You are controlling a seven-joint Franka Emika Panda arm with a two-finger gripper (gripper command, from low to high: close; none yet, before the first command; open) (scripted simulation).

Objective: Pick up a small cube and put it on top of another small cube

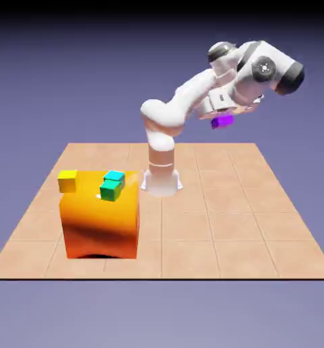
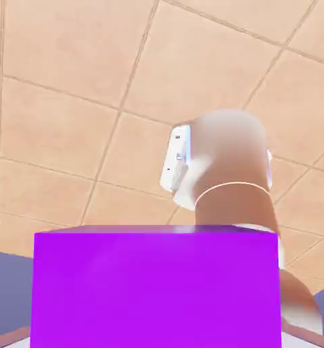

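Observation:
My gripper (image 1: 223,119) is raised high above the table at the exterior view's right, shut on the small purple cube (image 1: 223,121). In the hand view the purple cube (image 2: 156,289) fills the lower part of the picture and hides my fingertips. The small yellow cube (image 1: 67,181) sits on the top left corner of the big orange block (image 1: 100,217), far to the exterior view's left and well below my gripper.
A green cube (image 1: 110,190) and a cyan cube (image 1: 114,178) sit touching on the orange block's top, right of the yellow cube. The robot's base (image 1: 161,178) stands behind the block; in the hand view the robot's base (image 2: 225,177) shows over the tiled table (image 2: 69,102).

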